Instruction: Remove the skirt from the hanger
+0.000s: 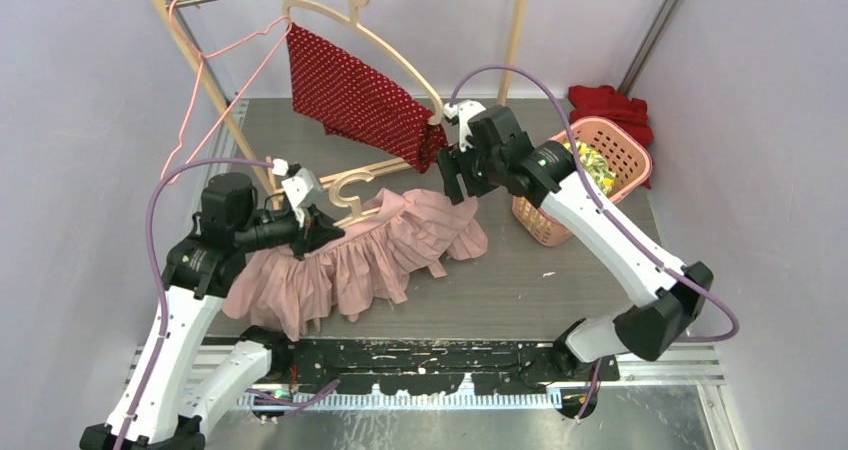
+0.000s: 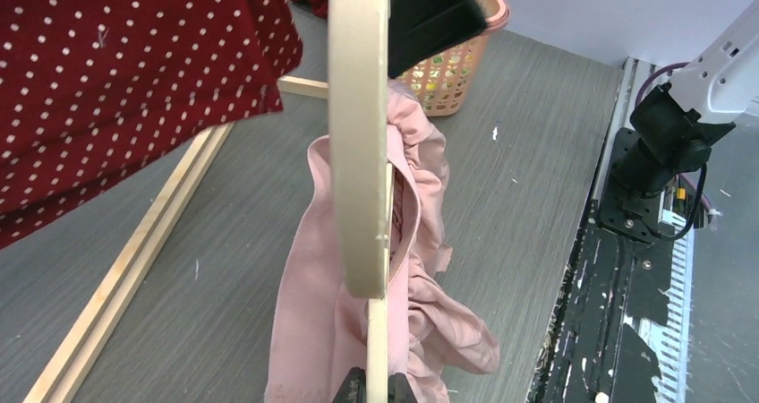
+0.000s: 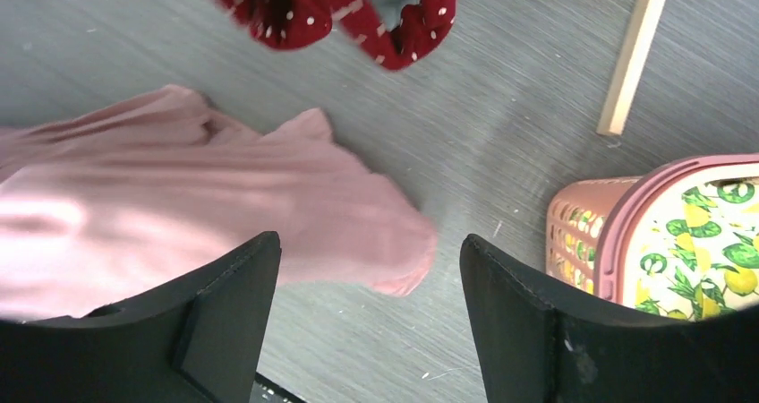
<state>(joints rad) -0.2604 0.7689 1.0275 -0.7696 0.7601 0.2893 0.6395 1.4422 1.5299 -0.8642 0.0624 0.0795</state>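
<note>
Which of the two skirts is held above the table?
The pink skirt, hanging above the table with its hanger in the left gripper; the red dotted one hangs from the rack.

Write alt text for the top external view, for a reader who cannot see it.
The left pincer grips a wooden hanger carrying a pink skirt that hangs above the grey table. The right pincer hangs open above the skirt's right end, beside a red dotted garment hung on a rack; a pink basket stands at right.

Skirt [image 1: 350,260] on hanger [image 2: 358,152] held above table [image 1: 540,285], left of basket [image 1: 537,220].
</note>
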